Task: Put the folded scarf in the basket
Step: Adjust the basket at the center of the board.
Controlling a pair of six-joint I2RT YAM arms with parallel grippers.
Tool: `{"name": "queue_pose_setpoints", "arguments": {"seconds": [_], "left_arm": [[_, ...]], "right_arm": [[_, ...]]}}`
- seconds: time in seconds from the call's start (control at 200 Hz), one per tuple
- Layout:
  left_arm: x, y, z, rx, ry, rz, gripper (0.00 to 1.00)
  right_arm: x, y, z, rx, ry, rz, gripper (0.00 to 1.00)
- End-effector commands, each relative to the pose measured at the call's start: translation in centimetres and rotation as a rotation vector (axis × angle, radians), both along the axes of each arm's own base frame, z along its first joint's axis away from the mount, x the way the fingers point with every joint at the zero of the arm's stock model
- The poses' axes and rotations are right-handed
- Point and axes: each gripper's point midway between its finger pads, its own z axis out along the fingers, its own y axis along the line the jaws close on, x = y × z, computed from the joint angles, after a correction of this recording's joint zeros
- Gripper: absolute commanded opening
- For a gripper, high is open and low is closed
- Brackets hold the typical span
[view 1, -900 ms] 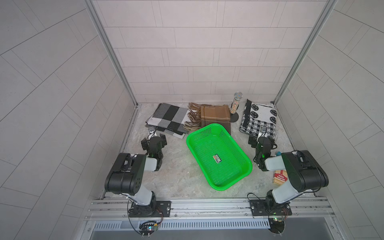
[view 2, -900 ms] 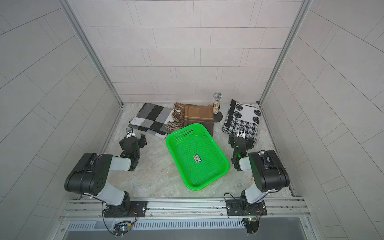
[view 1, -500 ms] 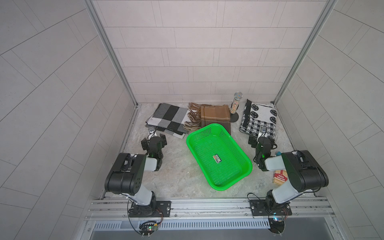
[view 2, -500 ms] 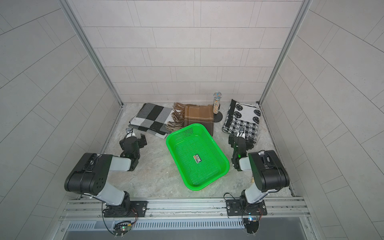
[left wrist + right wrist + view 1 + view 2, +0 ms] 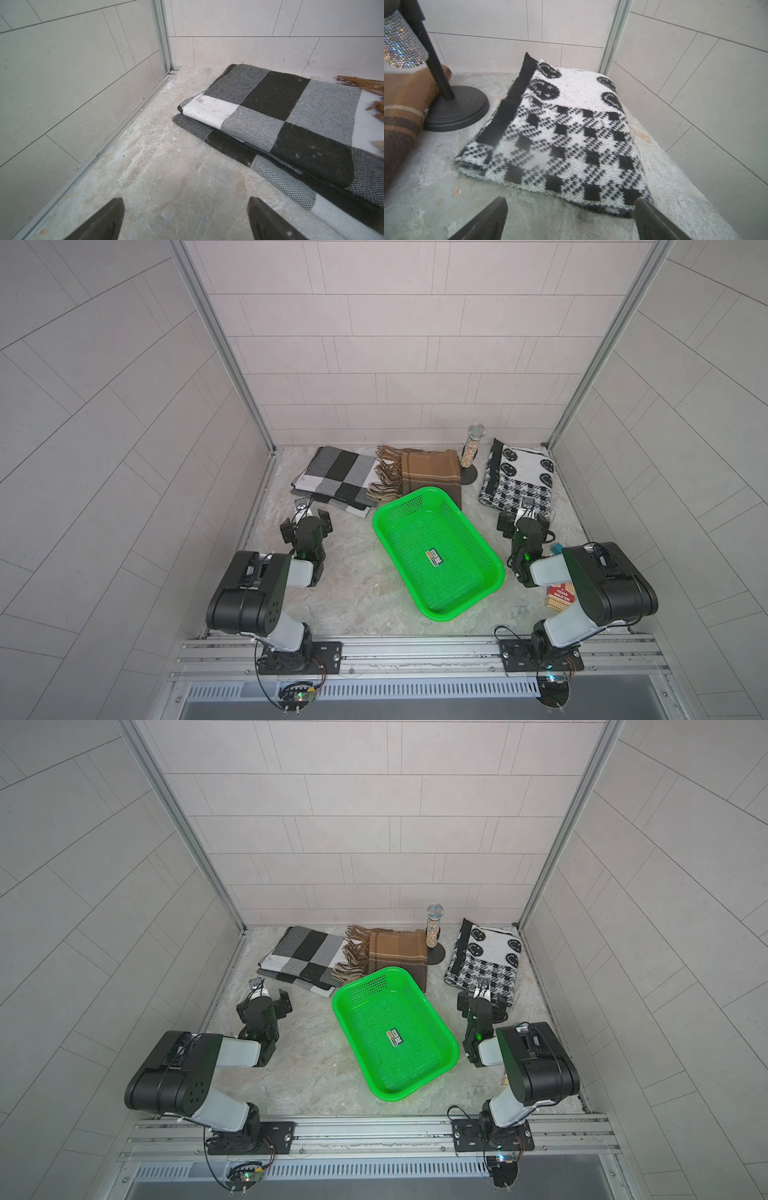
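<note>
Clear floor left of centre, crowded back edge
Bare stone (image 5: 353, 572) lies open between the left arm (image 5: 266, 585) and the basket (image 5: 492, 562); checked scarf (image 5: 336, 475), brown scarf (image 5: 430, 472), glitter stand (image 5: 469, 475) and patterned scarf (image 5: 519, 477) line the upper floor edge.

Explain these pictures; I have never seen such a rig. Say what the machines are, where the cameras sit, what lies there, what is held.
Two robot arms stand on a rail, each ending in a two-finger gripper: the left gripper and the right gripper. Both are open and hold nothing. Two pictures look down from overhead; two come from cameras on the wrists. The left wrist sees a grey and black checked scarf, the right wrist a black and white patterned scarf. Between them lie a brown fringed scarf and a glittery microphone on a stand; in front sits the empty green basket.
</note>
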Motion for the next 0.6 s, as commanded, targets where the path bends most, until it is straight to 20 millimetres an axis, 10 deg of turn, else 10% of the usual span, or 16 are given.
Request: {"name": "queue_pose_setpoints", "arguments": {"seconds": [0.0,0.245,0.38,0.595], "left_arm": [[-0.4,-0.1,3.4,0.034,-0.087,0.012,1.0],[-0.2,-1.9,10.7,0.023,-0.168,-0.065,1.0],[0.9,-4.9,16.7,-0.031,-0.19,-0.13,1.0],[3.9,-9.1,16.8,-0.63,-0.161,-0.313,1.0]], "right_arm": [[-0.4,0.4,1.7,-0.025,-0.089,0.015,1.0],[-1.6,0.7,4.6,-0.087,-0.117,-0.034,1.0],[-2.4,0.7,12.9,-0.004,-0.243,-0.093,1.0],[-3.0,3.1,18.9,0.628,-0.343,0.043,1.0]]}}
